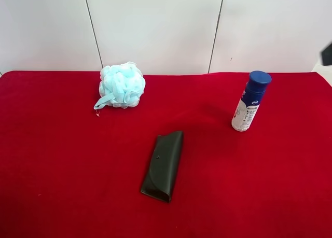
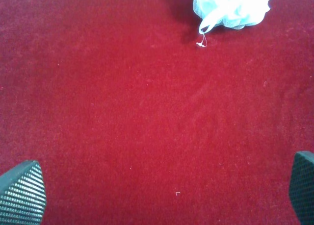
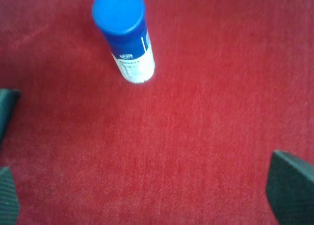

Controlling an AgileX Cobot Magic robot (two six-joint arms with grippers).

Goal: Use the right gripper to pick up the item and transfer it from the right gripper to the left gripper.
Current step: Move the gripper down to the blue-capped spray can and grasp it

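One capped bottle [image 1: 251,100] stands upright at the far right of the red cloth [image 1: 62,170]. One glasses case [image 1: 163,166], shut with its contents hidden, lies near the centre. One sponge [image 1: 121,85] sits at the back, left of centre. The right gripper [image 3: 147,186] and the left gripper [image 2: 162,190] are both spread wide and empty.

No word, brand name or number can be read in any view. The only print is on the small cylindrical bottle [image 1: 251,100], which is white plastic below with a dark blue upper part and cap. In the exterior high view its white body carries a small blue oval badge [image 1: 254,102], rows of fine print [image 1: 248,115] under it and an orange-red patch [image 1: 237,113] at the side, all too small to make out. In the right wrist view the bottle [image 3: 125,36] shows the badge [image 3: 126,55] with pale marks and blurred grey lines beneath, none of it legible.
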